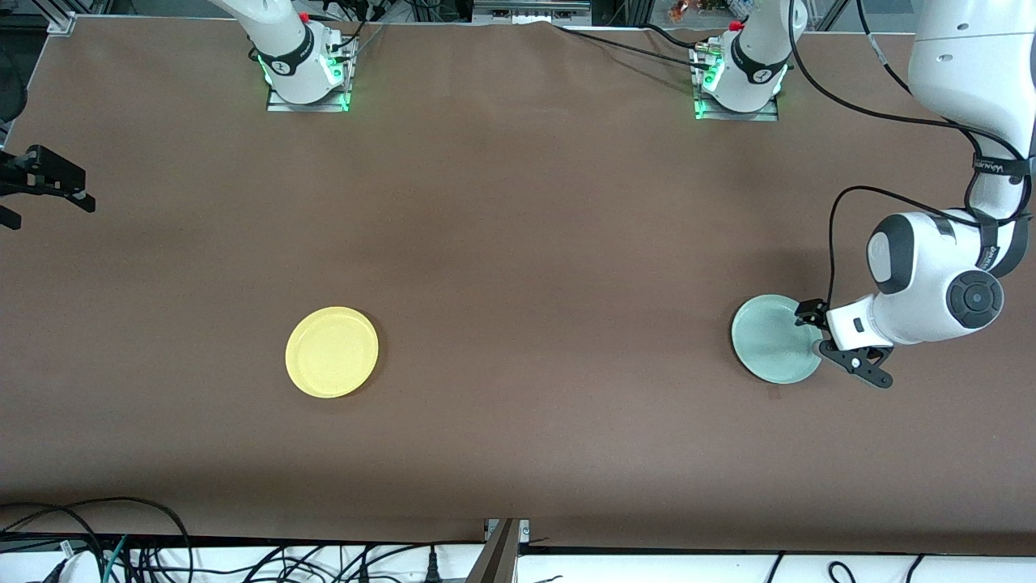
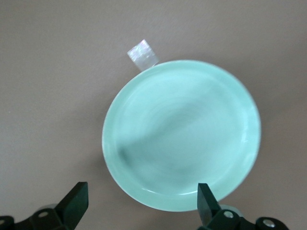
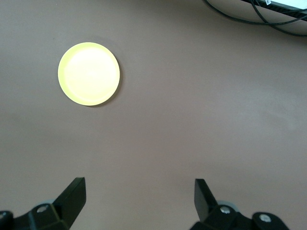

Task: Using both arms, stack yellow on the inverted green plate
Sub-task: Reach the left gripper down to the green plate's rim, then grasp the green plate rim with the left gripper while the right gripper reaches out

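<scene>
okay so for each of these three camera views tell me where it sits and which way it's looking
Front view: high, across the table, facing both arm bases; left gripper open at green plate.
Left wrist view: on the left wrist, looking down on the green plate; its fingertips show.
Right wrist view: on the waiting right arm, looking down at yellow plate; right gripper open.
Front and each wrist view share one plate.

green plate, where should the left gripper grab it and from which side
Probably the rim. The green plate lies flat and shallow, right side up, so only its low edge offers a pinch. The open left gripper already sits at the rim toward the left arm's end of the table; come in low from there.
</scene>
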### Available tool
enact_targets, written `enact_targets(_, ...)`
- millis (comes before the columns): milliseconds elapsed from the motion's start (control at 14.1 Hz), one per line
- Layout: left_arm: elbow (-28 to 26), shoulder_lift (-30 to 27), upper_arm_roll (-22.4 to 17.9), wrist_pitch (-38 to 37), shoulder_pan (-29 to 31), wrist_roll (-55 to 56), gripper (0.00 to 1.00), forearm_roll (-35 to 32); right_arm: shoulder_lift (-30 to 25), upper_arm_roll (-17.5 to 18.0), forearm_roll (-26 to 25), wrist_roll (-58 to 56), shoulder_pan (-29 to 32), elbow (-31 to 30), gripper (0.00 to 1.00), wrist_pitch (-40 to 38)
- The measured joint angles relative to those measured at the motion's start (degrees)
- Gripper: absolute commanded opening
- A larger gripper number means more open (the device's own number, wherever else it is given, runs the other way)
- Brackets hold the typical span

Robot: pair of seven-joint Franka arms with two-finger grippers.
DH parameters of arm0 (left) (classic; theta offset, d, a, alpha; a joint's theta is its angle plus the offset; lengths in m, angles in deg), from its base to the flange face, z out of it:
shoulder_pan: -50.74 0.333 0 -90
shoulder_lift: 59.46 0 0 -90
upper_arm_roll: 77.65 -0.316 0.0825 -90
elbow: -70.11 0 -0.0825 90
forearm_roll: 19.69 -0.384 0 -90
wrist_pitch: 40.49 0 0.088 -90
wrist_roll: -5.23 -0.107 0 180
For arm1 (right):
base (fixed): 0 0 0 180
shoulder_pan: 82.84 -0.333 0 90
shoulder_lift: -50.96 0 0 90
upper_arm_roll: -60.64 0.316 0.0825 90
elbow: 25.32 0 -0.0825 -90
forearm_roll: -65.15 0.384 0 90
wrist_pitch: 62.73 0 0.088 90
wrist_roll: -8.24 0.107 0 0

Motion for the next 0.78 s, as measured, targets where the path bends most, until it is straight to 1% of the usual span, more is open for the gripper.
enact_targets(213, -0.4, 2.7, 0.2, 3.8, 0.2, -1.5, 1.00, 0.0, 0.2, 0.0, 0.0, 0.0, 0.0, 0.0, 1.00, 0.1)
enact_targets(284, -0.5, 3.5, 0.2, 4.6, 0.2, -2.1, 0.92, 0.0, 0.4, -0.2, 0.0, 0.0, 0.0, 0.0, 1.00, 0.3)
enact_targets(355, -0.5, 4.2, 0.2, 4.9, 0.2, -2.7, 0.87, 0.0, 0.6, -0.4, 0.0, 0.0, 0.1, 0.0, 1.00, 0.4)
enact_targets(497, -0.5, 5.3, 0.2, 5.8, 0.4, -4.5, 0.86, 0.0, 0.9, -0.7, 0.0, 0.0, 0.4, 0.0, 1.00, 0.5)
enact_targets(568, -0.5, 5.6, 0.2, 6.3, 0.6, -5.3, 0.83, 0.0, 0.9, -0.7, 0.0, 0.0, 0.4, 0.0, 1.00, 0.9)
enact_targets(639, -0.5, 5.9, 0.2, 6.8, 0.8, -5.8, 0.78, 0.0, 0.9, -0.6, 0.0, 0.2, 0.3, 0.0, 1.00, 1.6)
enact_targets(781, -0.5, 6.4, 0.1, 7.6, 1.1, -6.4, 0.37, 0.0, 1.2, -0.3, 0.0, 1.3, -0.2, 0.0, 1.00, 1.8)
